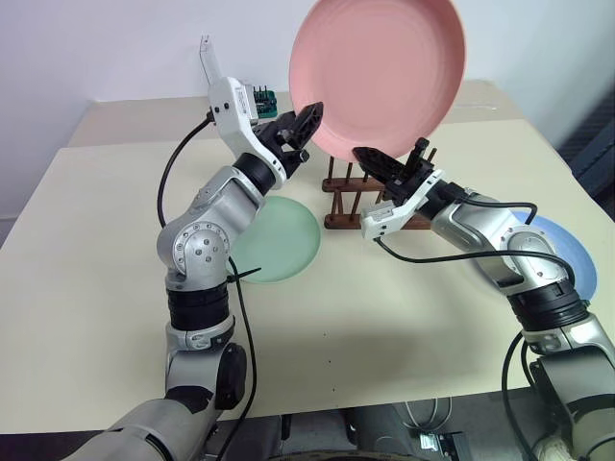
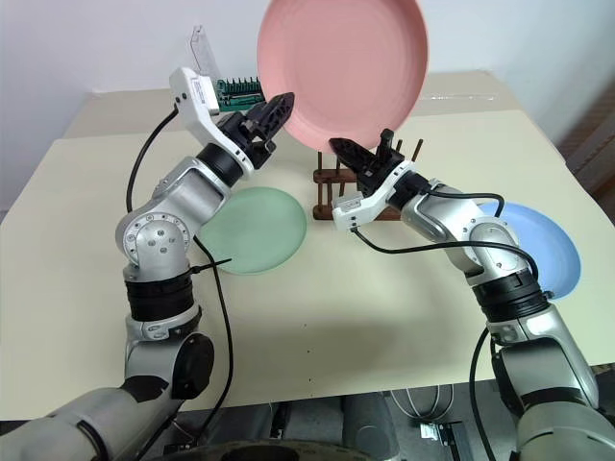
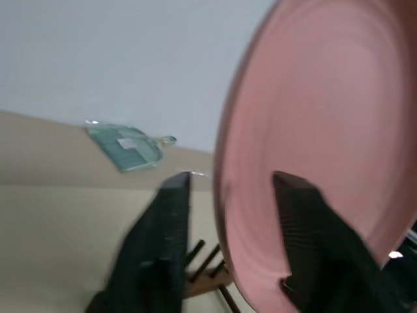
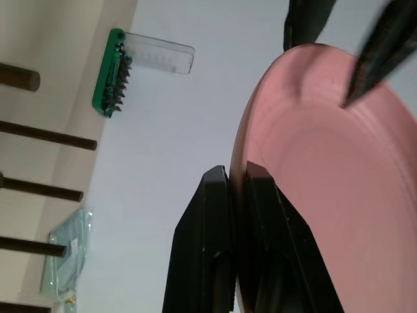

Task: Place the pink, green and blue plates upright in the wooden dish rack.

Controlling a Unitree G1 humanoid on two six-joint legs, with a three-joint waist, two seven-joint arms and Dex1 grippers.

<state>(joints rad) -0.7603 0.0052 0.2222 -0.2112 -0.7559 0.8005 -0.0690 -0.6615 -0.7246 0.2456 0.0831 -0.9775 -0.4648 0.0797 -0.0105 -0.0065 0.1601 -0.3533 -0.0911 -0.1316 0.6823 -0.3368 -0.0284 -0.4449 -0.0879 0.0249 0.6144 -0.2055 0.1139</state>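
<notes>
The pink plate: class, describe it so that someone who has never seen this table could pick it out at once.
Start at the beige table and find the wooden dish rack near its middle. Above it the pink plate stands upright in the air, its lower rim pinched by the right end effector. The green plate and blue plate lie flat.

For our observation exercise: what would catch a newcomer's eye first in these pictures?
A large round salmon-pink plate held upright in the air above the small dark wooden dish rack. The right gripper is shut on its lower rim, while the left gripper straddles its edge with fingers open. A mint-green plate and a light-blue plate lie flat on the beige table.
</notes>
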